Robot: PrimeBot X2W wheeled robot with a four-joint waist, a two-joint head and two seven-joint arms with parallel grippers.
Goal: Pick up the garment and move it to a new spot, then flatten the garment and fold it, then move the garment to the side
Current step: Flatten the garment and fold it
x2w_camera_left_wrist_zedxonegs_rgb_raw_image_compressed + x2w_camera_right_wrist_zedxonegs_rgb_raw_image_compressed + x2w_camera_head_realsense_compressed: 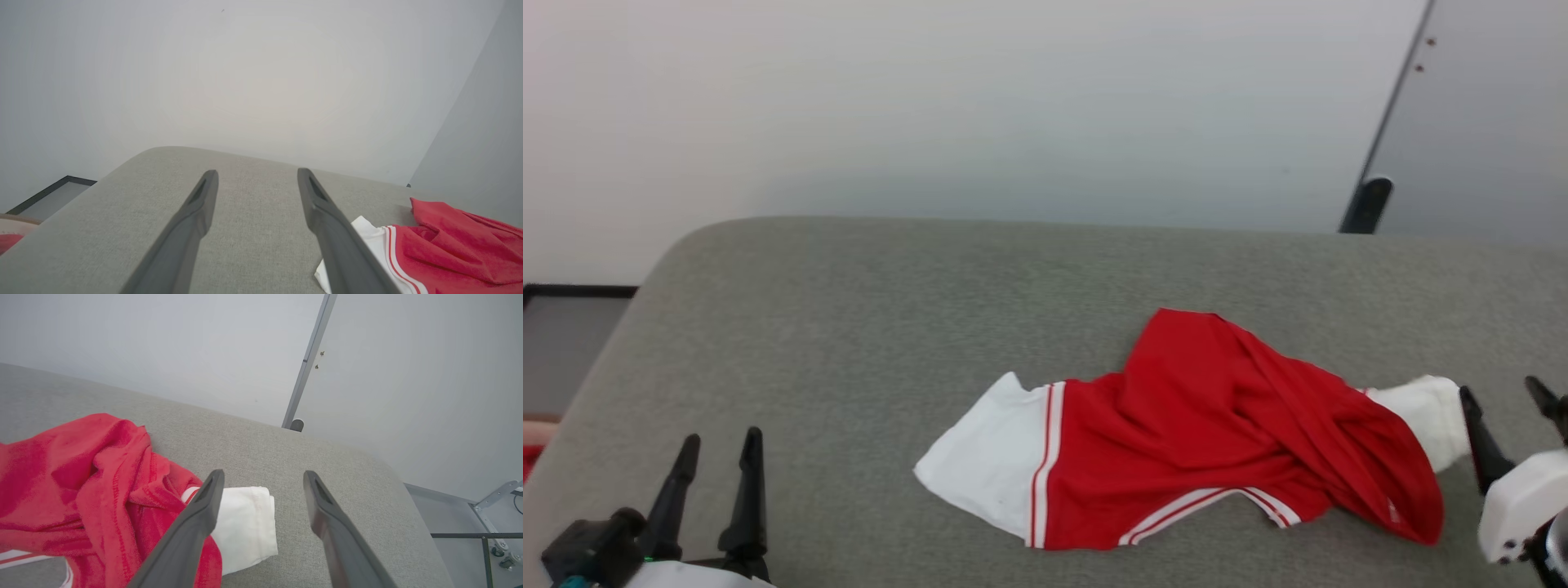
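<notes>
Just beside your right tool, toward your left tool, the red shirt lies crumpled on the grey bench. Its white sleeve end sits by the nearer finger; they do not touch. That tool stands wide apart, gripping nothing. Your left tool is likewise spread and empty, well apart from the shirt's other white end.
</notes>
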